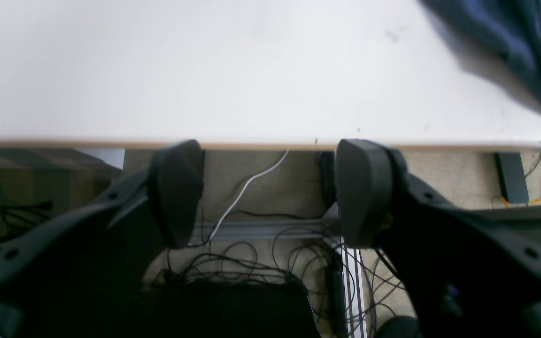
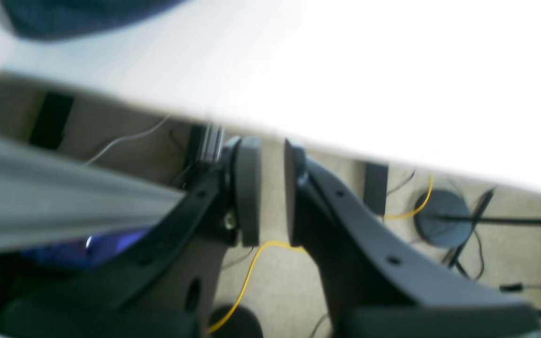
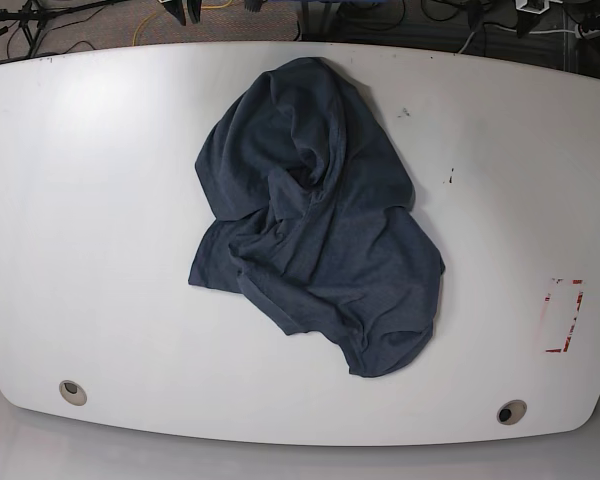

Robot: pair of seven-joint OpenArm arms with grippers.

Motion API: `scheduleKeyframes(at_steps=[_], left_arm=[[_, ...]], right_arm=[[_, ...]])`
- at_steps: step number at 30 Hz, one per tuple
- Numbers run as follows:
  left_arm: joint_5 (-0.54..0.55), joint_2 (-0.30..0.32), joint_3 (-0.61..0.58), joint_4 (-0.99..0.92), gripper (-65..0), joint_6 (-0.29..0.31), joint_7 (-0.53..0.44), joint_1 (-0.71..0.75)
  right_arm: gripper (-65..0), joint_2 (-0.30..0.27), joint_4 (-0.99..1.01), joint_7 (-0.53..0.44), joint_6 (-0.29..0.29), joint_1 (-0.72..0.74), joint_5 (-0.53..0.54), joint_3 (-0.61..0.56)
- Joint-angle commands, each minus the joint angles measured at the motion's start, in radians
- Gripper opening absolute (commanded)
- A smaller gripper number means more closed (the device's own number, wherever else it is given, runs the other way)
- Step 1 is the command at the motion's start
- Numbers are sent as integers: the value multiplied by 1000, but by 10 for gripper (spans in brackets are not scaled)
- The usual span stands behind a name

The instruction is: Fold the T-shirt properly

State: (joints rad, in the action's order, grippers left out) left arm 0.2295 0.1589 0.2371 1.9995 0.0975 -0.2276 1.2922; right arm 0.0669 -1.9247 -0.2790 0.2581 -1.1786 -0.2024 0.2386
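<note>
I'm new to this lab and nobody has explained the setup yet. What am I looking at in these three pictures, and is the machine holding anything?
It is a robot with two arms, each ending in a claw, and its job is to fold the T-shirt. One picture looks down on the white table from above: the dark blue shirt lies crumpled in a heap near the middle, not yet folded. Only the tips of the claws show there, at the top edge.

The other two pictures come from cameras on the wrists, looking out past each claw. Both claws hang off the table's edge, over the floor and its cables. The left claw is wide open and empty, with a corner of the shirt at the top right of its picture. The right claw is nearly shut, with only a thin gap between its pads and nothing in it. So nothing is held.
</note>
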Motion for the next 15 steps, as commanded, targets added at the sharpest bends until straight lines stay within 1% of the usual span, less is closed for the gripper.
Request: scheduleKeyframes(at_steps=[1,4,15], left_arm=[[1,2,3,16,-231,-2,-21,6],[-2,3,-4,-1,-231,-3,-23,-30],[1,6,3,-15,-232,-5,-22,-80]], right_arm=[[-566,-6,-20,-16,-4,-4,6,1],[-567,-10,-14,11,-4,42,6,-8],[-566,-6,-11,54,-4,110,7,-9]])
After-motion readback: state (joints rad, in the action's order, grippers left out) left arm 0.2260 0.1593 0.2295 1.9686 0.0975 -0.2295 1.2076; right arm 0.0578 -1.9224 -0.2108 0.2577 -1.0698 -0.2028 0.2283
